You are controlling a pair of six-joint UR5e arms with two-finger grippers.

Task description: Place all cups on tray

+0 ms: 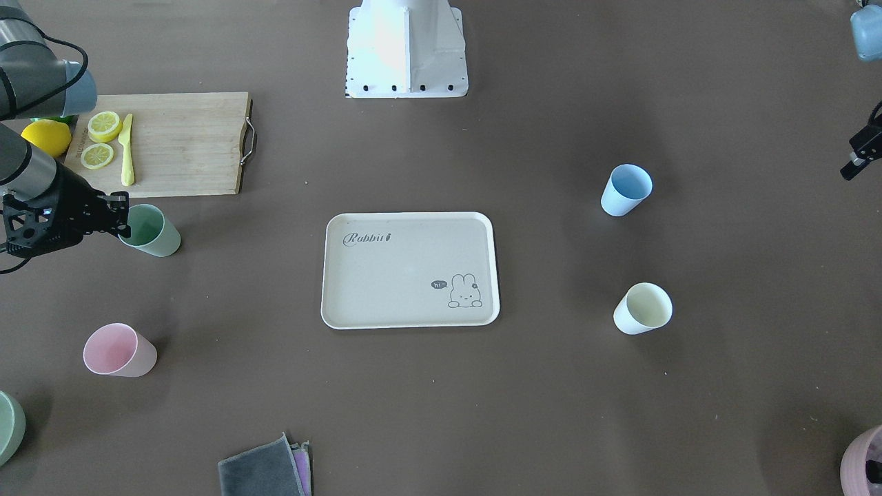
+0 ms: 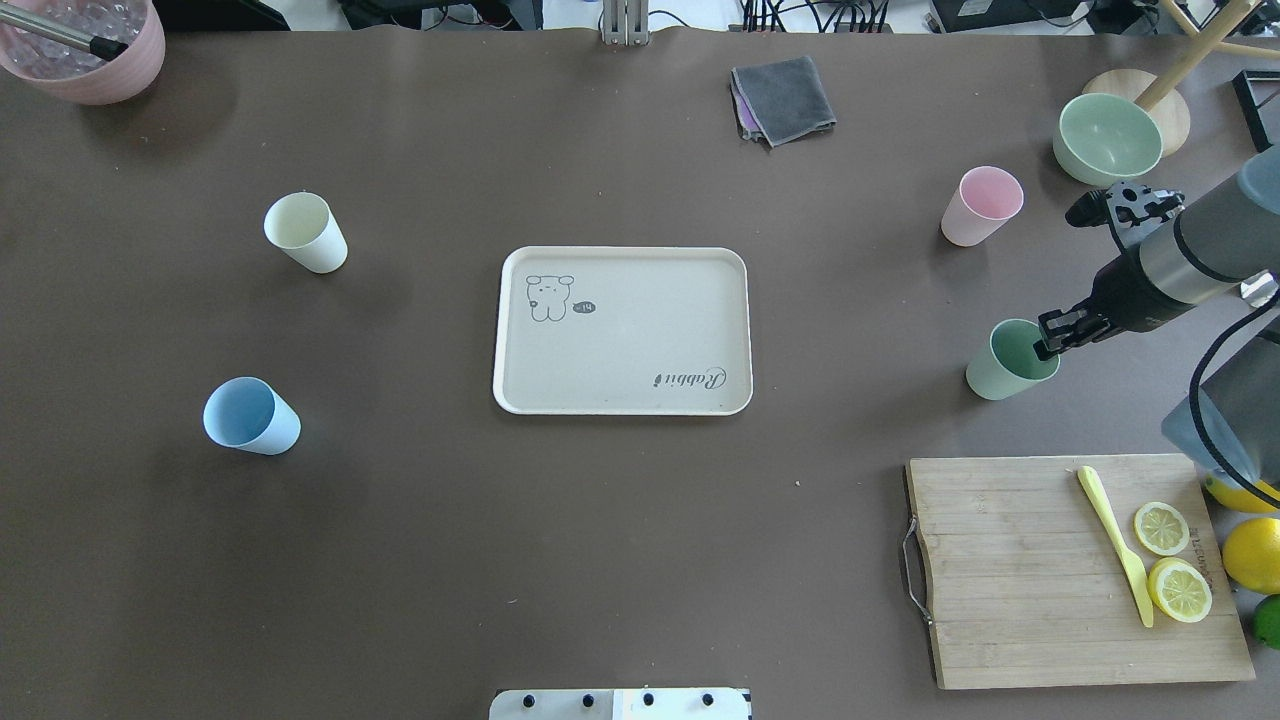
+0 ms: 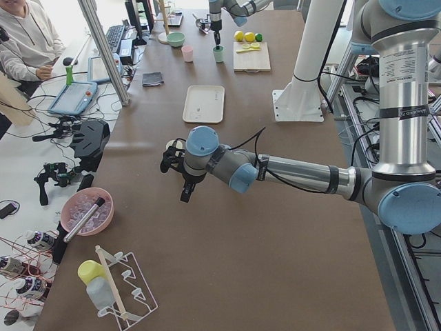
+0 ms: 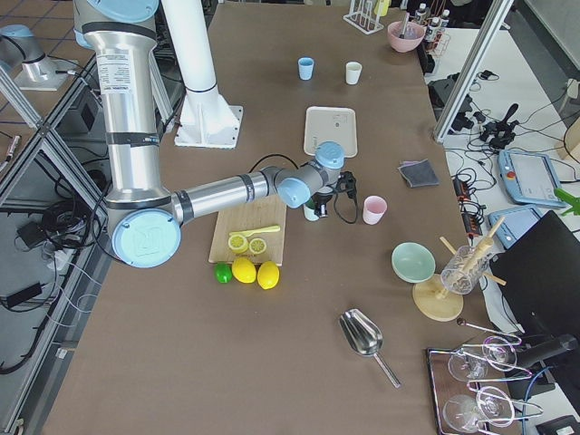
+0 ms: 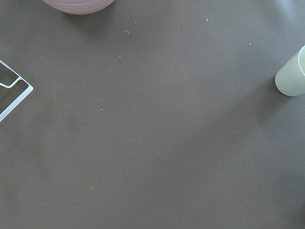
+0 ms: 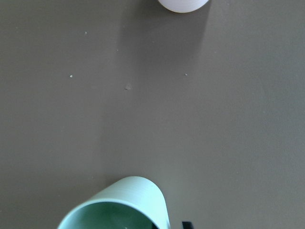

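Note:
The beige tray [image 1: 344, 303] with "Rabbit" lettering lies at the table's middle with nothing on it. The mint green cup [image 1: 151, 232] stands near the cutting board. My right gripper [image 1: 124, 215] is at its rim with its jaws nearly closed, and one fingertip [image 6: 187, 224] shows just beside the cup [image 6: 119, 207]. The pink cup [image 1: 118, 350] stands nearby. The light blue cup [image 1: 626, 190] and the cream-yellow cup [image 1: 642, 308] stand on the tray's other side. My left gripper [image 1: 861, 155] hangs at the view's edge, past the blue cup. It is open.
A wooden cutting board [image 1: 179, 145] holds lemon slices and a yellow knife, with whole lemons beside it. A sage-green bowl [image 2: 1108, 137], a grey cloth [image 2: 783, 98] and a pink container [image 2: 85, 50] sit along the near edge. The robot's base [image 1: 406, 48] stands behind the tray.

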